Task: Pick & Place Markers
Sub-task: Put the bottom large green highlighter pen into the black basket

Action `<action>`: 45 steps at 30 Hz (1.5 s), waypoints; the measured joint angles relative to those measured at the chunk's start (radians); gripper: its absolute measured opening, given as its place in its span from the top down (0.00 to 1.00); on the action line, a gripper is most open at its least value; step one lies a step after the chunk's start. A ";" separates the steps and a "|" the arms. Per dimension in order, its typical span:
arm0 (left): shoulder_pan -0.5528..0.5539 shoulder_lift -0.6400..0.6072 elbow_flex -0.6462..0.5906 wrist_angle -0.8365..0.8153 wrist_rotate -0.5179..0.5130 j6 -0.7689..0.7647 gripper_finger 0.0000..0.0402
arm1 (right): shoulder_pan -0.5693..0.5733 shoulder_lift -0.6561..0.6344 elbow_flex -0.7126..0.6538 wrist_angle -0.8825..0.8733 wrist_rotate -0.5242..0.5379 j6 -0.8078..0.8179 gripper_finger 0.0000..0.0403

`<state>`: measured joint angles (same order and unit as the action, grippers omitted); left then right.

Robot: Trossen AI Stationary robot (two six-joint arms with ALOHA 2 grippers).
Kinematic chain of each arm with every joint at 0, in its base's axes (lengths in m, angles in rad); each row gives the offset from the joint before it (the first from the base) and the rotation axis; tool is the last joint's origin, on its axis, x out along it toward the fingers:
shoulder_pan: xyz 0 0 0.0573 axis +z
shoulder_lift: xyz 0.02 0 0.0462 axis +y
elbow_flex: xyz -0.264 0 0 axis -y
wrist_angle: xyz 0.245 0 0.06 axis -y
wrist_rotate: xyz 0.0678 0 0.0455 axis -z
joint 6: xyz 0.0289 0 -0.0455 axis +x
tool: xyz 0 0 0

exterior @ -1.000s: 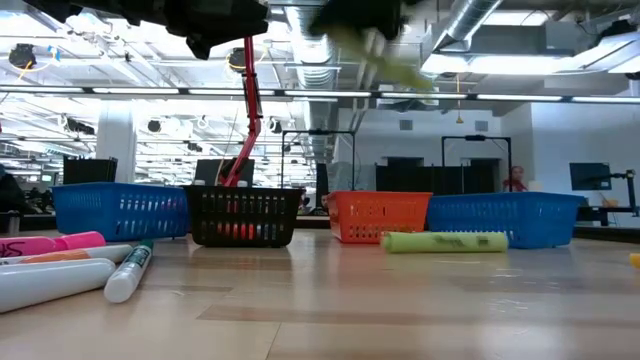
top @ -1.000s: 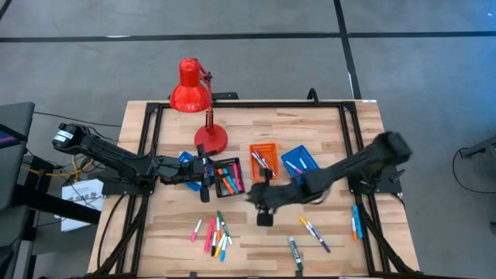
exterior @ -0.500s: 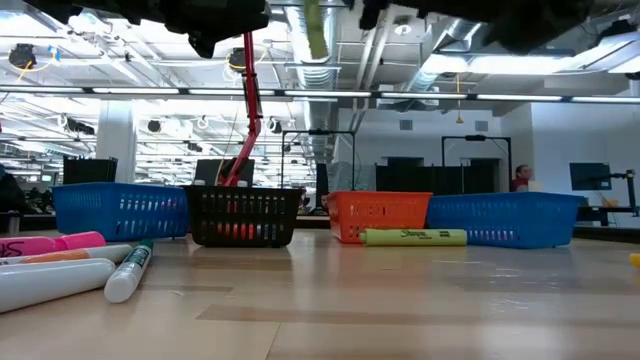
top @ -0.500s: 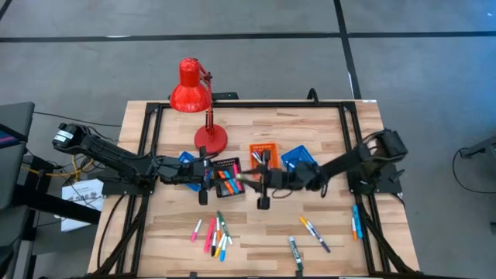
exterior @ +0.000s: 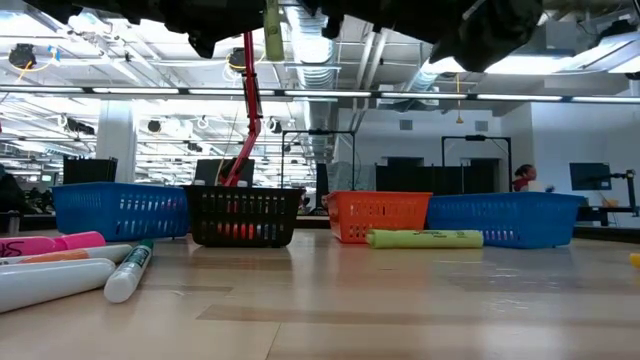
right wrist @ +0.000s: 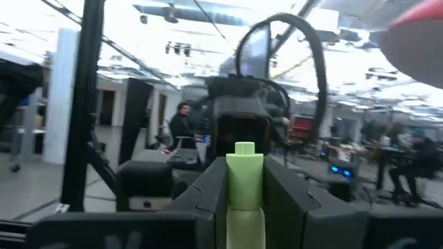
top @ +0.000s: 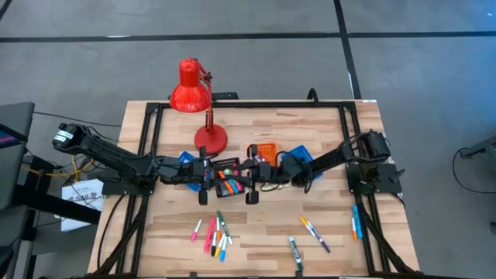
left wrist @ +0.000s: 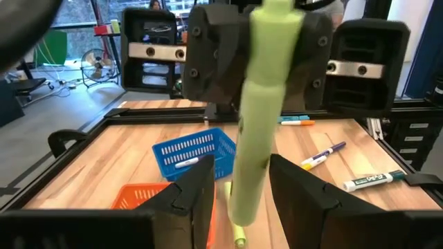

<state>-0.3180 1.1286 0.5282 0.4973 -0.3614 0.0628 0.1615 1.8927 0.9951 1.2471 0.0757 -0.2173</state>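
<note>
Holding a green marker (left wrist: 259, 117) tight, my right end effector (top: 249, 177) sits just beside the black tray (top: 225, 167). My left end effector (top: 206, 177) waits, fingers apart, at that tray's other side.

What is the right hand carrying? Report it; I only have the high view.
Observer: The right hand is shut on a light green marker, seen side-on in its wrist view.
Operator: Give me the left hand's state.
Observer: The left hand is open; its wrist view shows the marker nearly upright in front of its spread fingers.
Operator: Tell me the marker's height.
Observer: The low view shows it hanging well above the tabletop, higher than the black tray.
</note>
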 joint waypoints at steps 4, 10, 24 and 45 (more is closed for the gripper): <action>0.000 0.000 0.000 0.000 0.003 0.000 0.66 | -0.009 0.000 0.025 -0.024 -0.051 -0.001 0.83; 0.000 0.000 0.000 0.006 0.001 0.000 0.66 | -0.024 -0.001 0.089 -0.146 -0.055 0.000 0.83; 0.000 0.002 -0.002 0.003 -0.005 0.001 0.84 | -0.033 0.010 0.166 -0.288 -0.047 -0.020 0.79; 0.075 0.139 -0.073 -0.254 -0.083 -0.730 0.80 | 0.168 -0.189 0.163 -1.029 0.558 -0.063 0.41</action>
<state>-0.2425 1.2676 0.4552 0.2428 -0.4445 -0.6676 0.3292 1.7037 1.1580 0.2185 0.6338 -0.2804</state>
